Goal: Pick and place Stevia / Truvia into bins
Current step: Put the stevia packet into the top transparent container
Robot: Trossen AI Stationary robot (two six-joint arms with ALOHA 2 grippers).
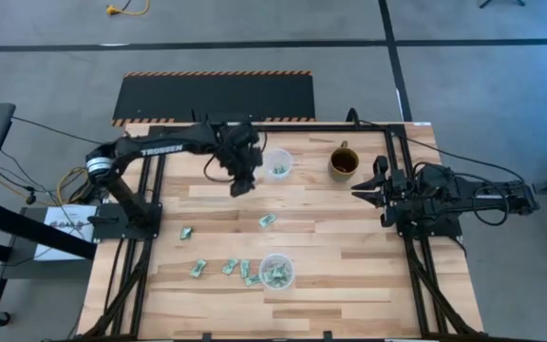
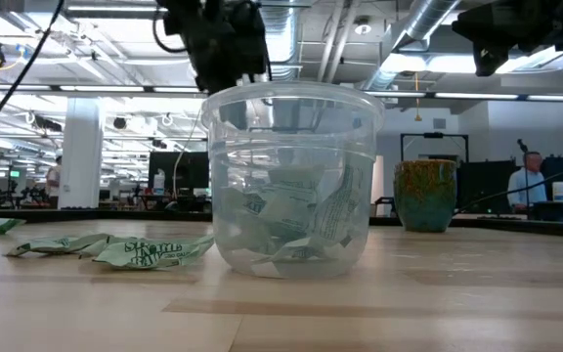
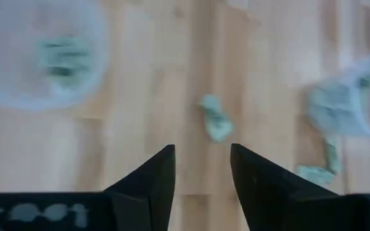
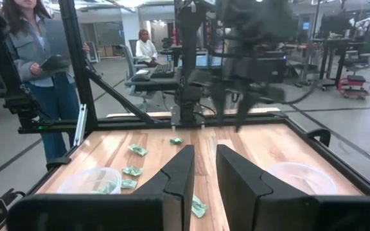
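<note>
On the table's left side, high view: left gripper (image 1: 242, 182), raised above the wood just beside the far bin (image 1: 277, 163); its own wrist view shows the fingers parted by a narrow gap with nothing between them. Far bin: clear cup, a little green Stevia / Truvia inside. Loose packet (image 1: 268, 220): lies alone mid-table, between the two bins, and sits just ahead of the left fingers in the wrist view (image 3: 216, 120); judged the likeliest next pick. Handling note: packet is flat paper, so the fingers should straddle its short side, descend until they touch the wood, then close; a skewed approach may only push it along. Near bin (image 1: 276, 271): several packets inside, more scattered just beside it on its left (image 1: 224, 269). Brown mug (image 1: 343, 163): not a bin; keep clear. Right gripper (image 1: 368, 189): waits at the table's right edge, fingers a narrow gap apart, empty.
</note>
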